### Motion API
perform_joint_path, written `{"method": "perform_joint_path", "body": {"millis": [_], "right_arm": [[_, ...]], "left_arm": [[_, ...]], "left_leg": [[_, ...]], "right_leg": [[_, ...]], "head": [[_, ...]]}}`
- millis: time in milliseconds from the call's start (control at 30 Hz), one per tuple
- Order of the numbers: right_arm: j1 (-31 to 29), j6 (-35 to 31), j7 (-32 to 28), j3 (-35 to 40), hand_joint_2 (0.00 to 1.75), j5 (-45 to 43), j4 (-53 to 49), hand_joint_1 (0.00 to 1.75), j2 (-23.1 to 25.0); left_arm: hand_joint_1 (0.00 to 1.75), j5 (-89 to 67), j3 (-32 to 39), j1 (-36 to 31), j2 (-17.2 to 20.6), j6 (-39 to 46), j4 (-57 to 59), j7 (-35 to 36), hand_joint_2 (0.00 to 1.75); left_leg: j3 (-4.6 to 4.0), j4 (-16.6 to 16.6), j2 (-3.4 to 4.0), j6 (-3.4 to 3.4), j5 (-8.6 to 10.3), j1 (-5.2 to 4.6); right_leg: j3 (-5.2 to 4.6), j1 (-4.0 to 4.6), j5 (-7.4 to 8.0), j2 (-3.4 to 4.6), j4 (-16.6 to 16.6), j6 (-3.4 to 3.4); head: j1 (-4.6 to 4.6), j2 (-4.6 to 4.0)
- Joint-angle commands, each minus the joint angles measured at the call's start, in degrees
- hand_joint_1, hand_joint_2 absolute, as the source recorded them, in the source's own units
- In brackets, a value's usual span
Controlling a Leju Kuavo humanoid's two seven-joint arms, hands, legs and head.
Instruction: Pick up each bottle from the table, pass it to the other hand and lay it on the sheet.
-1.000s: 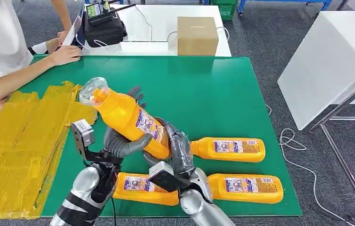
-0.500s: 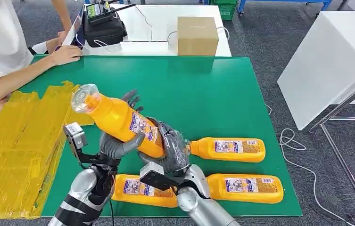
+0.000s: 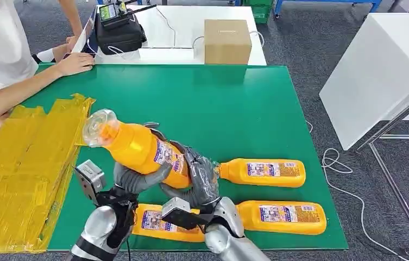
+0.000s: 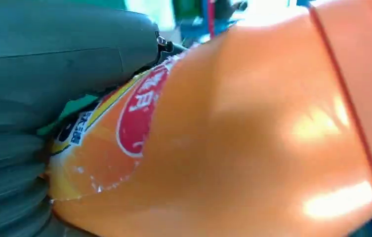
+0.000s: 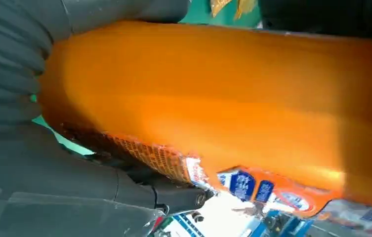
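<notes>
Both sets of fingers (image 3: 137, 176) are wrapped around one orange bottle (image 3: 137, 149): the left hand (image 3: 131, 179) cups its middle from below, and the right hand (image 3: 199, 176) closes around its base end. The bottle hangs tilted above the bench (image 3: 234, 103), its clear cap (image 3: 98, 126) pointing toward the yellow sheet (image 3: 23, 163). In the left wrist view the grey thumb (image 4: 65, 59) presses against the bottle's label, and in the right wrist view the dark fingers (image 5: 124, 10) curl over its orange side.

The green bench fills most of the scene, with the crinkled yellow sheet spread over its left part. A person (image 3: 6, 54) leans in at the far left corner, one hand flat on the bench edge. A white table (image 3: 191, 27) behind carries a cardboard box (image 3: 227, 41) and a black device (image 3: 118, 30).

Three more orange bottles lie on their sides on the green surface: one (image 3: 264, 173) just right of the right hand, one (image 3: 283, 217) near the front edge, and one (image 3: 158, 220) partly hidden under the arms.
</notes>
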Motion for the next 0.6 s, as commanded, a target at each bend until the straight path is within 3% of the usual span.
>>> {"method": "perform_joint_path", "body": {"millis": [33, 167, 233, 367, 467, 600], "right_arm": [[9.2, 3.9, 1.4, -7.9, 1.75, -4.8, -23.4, 0.00, -5.0], [10.3, 5.1, 2.4, -9.0, 1.75, -5.4, -27.4, 0.00, -5.8], [12.0, 6.6, 1.0, -11.3, 1.75, -9.0, -31.5, 0.00, -6.2], [15.7, 11.2, 2.1, -17.2, 1.75, -15.3, -42.9, 0.00, -8.7], [16.4, 13.1, 2.2, -19.5, 1.75, -16.4, -45.4, 0.00, -9.0], [16.6, 13.6, 1.7, -22.4, 1.75, -17.2, -47.8, 0.00, -8.6]], "left_arm": [[1.75, -23.4, 3.7, -3.5, 3.8, 18.1, -4.7, 0.9, 1.75], [1.75, -25.1, 4.4, -3.9, 4.6, 19.1, -4.9, 1.3, 1.75], [1.75, -40.8, 6.1, -4.5, 5.6, 27.1, -3.2, 7.0, 1.75], [1.75, -74.9, 12.2, -7.3, 11.2, 32.4, 2.4, 23.4, 1.75], [1.75, -79.0, 13.8, -9.4, 13.9, 31.0, 6.2, 26.2, 1.75], [1.75, -83.1, 9.9, -17.7, 21.4, 12.4, 16.5, 30.5, 1.75]], "left_leg": [[0.22, 0.0, -0.14, -0.15, -0.10, 0.04], [0.07, 0.0, -0.07, -0.12, -0.04, 0.03], [0.23, 0.0, -0.11, -0.13, -0.08, 0.00], [0.26, 0.0, -0.04, -0.14, -0.08, -0.01], [0.23, -0.1, -0.03, -0.14, -0.03, 0.00], [0.27, 0.0, 0.01, -0.18, -0.05, 0.04]], "right_leg": [[0.28, 0.03, -0.13, -0.18, 0.0, -0.04], [0.13, 0.04, -0.06, -0.10, 0.0, -0.04], [0.30, 0.01, -0.11, -0.14, 0.0, -0.03], [0.30, -0.01, -0.11, -0.10, 0.0, -0.04], [0.24, 0.00, -0.05, -0.06, 0.0, -0.05], [0.27, 0.04, -0.08, -0.11, 0.0, -0.07]], "head": [[-0.02, 0.00], [-0.02, 0.00], [-0.02, 0.00], [0.00, 0.00], [0.00, 0.00], [-0.02, 0.00]]}}
